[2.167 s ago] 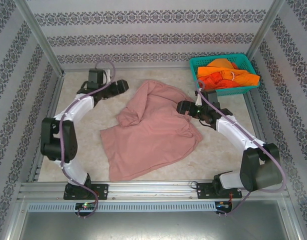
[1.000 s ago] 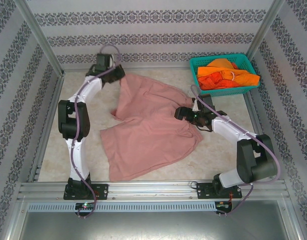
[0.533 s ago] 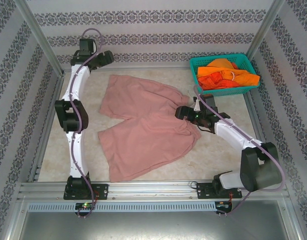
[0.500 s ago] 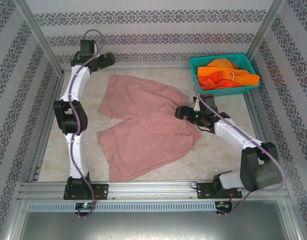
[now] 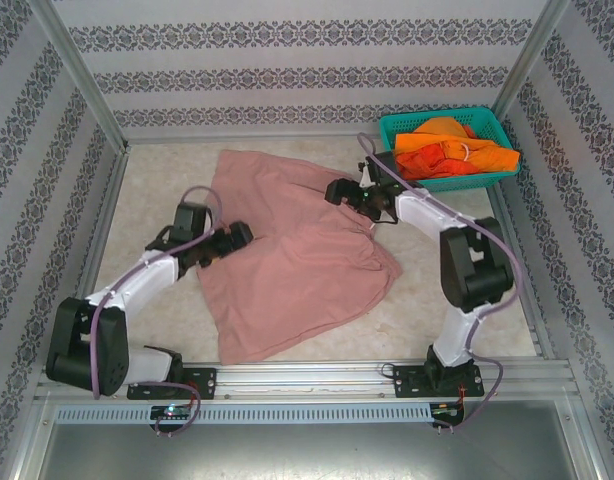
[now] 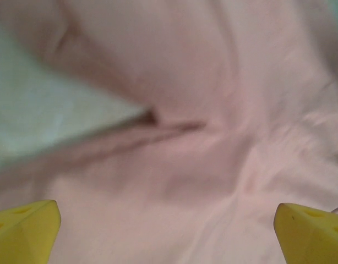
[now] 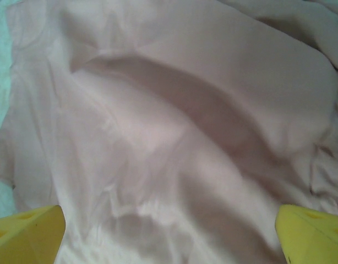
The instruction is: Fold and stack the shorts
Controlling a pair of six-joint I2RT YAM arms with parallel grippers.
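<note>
Pink cloth takes up the middle of the table in the top view. The pink shorts are now spread nearly flat, with both legs pointing toward 9 o'clock. Half a second ago the left arm was stretched to the corner at 11 o'clock. Now the left gripper has come back low to the notch between the legs, at 9 o'clock of the cloth. The right gripper has shifted from the waistband toward 1 o'clock of the cloth. The orange shorts wait in the teal basket at 1 o'clock of the table.

From the left wrist, the yellow fingertips sit in opposite lower corners, wide apart with nothing between them. Pink fabric and a dark crease lie ahead at 12 o'clock.

From the right wrist, the fingertips are also spread wide over rumpled pink cloth and hold nothing.

Spreading looks finished, so I judge that the first fold comes next.
</note>
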